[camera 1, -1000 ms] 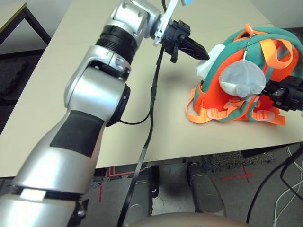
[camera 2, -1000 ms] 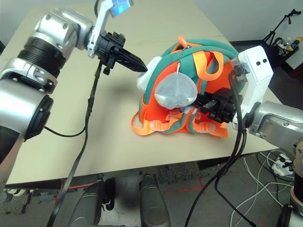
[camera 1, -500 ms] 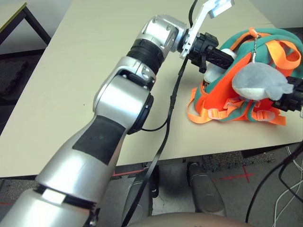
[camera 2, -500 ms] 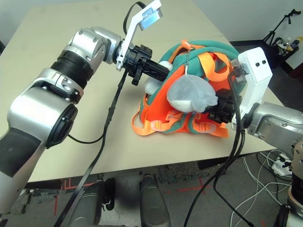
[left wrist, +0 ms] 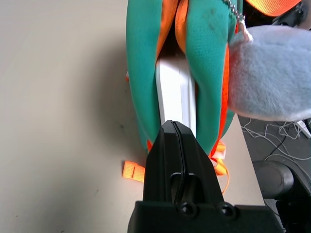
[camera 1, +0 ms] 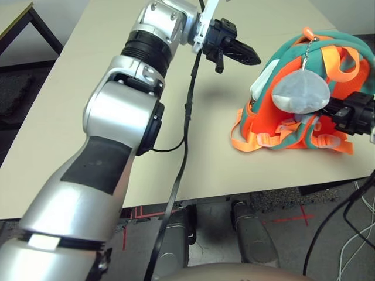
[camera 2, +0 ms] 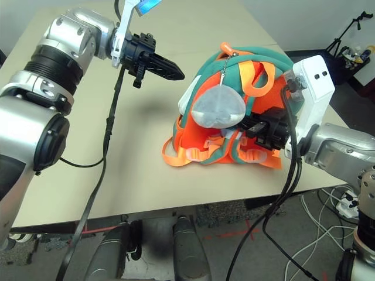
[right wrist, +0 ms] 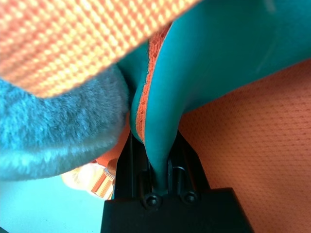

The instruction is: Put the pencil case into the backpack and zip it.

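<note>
The teal and orange backpack stands upright at the right of the table, its grey plush charm hanging on a chain over the front. The white pencil case sits wedged in the opening between the teal lips, one corner poking out. My left gripper is shut and empty, hovering a short way left of that opening and pointing at it. My right gripper is shut on a teal fabric edge of the backpack, on the side away from the opening.
The beige table has bare surface to the left and front of the backpack. Orange straps with buckles trail toward the front edge. A black cable hangs from my left wrist across the table. Floor cables lie at right.
Half a second ago my left gripper was pressed into the backpack's opening; it has drawn back to the left. The plush charm, swung sideways then, hangs down again. The right gripper kept its hold.
</note>
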